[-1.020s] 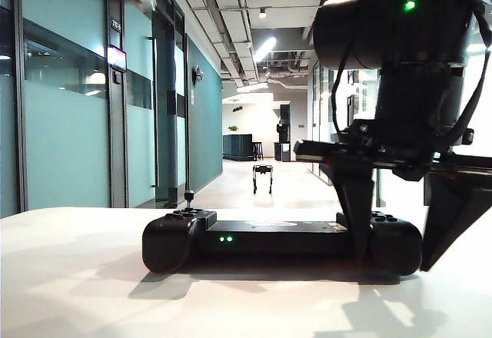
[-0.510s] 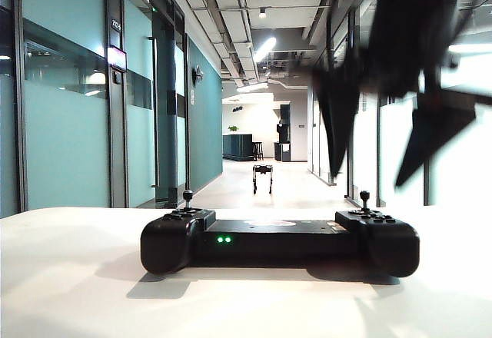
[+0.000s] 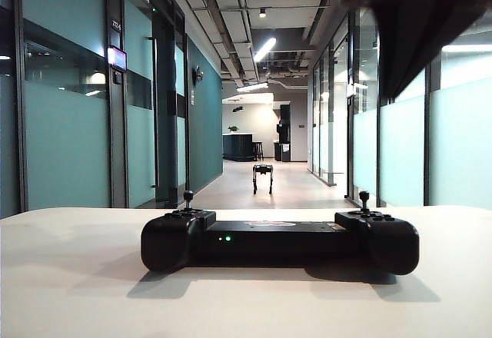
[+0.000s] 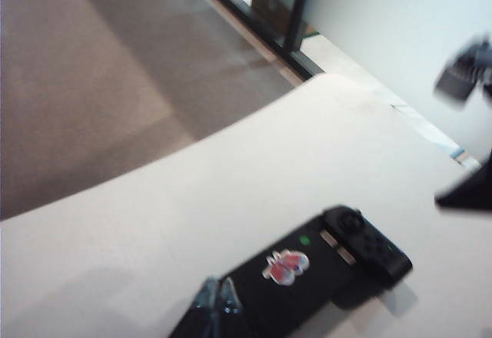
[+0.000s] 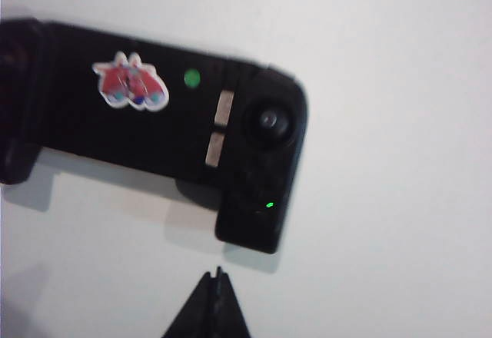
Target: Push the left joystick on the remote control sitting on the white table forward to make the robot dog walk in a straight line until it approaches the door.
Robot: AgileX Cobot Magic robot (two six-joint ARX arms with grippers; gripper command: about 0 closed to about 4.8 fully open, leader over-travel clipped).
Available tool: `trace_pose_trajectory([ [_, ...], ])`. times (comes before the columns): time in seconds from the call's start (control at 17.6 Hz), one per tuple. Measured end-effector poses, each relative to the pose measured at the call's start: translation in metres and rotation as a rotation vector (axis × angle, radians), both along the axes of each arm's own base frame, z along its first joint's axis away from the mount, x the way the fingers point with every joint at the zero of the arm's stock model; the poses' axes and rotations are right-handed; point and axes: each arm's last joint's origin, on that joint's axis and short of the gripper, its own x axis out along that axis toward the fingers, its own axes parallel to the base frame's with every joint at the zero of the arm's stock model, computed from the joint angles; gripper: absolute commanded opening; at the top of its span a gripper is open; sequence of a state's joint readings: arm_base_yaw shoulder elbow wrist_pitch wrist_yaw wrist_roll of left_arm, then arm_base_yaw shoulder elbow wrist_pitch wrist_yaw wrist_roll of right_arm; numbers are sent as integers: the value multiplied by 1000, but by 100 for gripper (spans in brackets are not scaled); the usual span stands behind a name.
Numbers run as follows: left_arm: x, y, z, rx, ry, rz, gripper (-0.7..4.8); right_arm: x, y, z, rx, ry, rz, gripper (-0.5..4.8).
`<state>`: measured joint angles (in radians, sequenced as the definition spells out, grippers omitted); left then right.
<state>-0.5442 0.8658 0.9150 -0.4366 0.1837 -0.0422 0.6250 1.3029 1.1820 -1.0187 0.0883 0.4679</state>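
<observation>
1. Exterior view: the remote control (image 3: pixel 280 241) is lying flat on the white surface (image 3: pixel 77 292), its long side facing the camera, with small green lights glowing on its front edge. The left joystick (image 3: pixel 188 197) is standing upright on the controller's left end, and the other thumbstick (image 3: pixel 364 197) is standing upright on the right end. Nothing is touching either stick. The robot dog (image 3: pixel 263 177) is standing on the corridor floor (image 3: pixel 292 188) well beyond the surface, between the teal glass walls (image 3: pixel 69 123). A dark, blurred arm part (image 3: pixel 419 23) is hanging in the upper right corner, well above the controller.

2. Left wrist view: the left pincer (image 4: pixel 217 307) is showing its tips pressed together, hovering over the middle bar of the remote control (image 4: pixel 307 276), near a red sticker (image 4: pixel 284 266). Only the controller's right end is showing here.

3. Right wrist view: the right pincer (image 5: pixel 215 299) is showing its fingers pressed together, pinching nothing, and is hanging above the bare white surface (image 5: pixel 400 123) just beside the controller's end. The remote control (image 5: pixel 154 130) is lying apart from it, with the sticker (image 5: pixel 129 81) and a thumbstick (image 5: pixel 270 120) facing up.
</observation>
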Motion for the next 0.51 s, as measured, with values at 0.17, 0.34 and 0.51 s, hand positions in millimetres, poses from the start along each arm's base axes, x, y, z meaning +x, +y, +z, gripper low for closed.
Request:
trace_pose_trajectory([
  [0.17, -10, -1, -11, 9, -7, -10, -5, -12, -10, 19, -29, -158, 66, -5],
  [0.34, -21, 5, -30, -6, -31, -17, -5, -23, -20, 30, 1, -325, 105, -6],
  [0.51, -30, 12, -44, -41, -89, -18, -5, -33, -28, 31, 28, -489, 156, -5],
])
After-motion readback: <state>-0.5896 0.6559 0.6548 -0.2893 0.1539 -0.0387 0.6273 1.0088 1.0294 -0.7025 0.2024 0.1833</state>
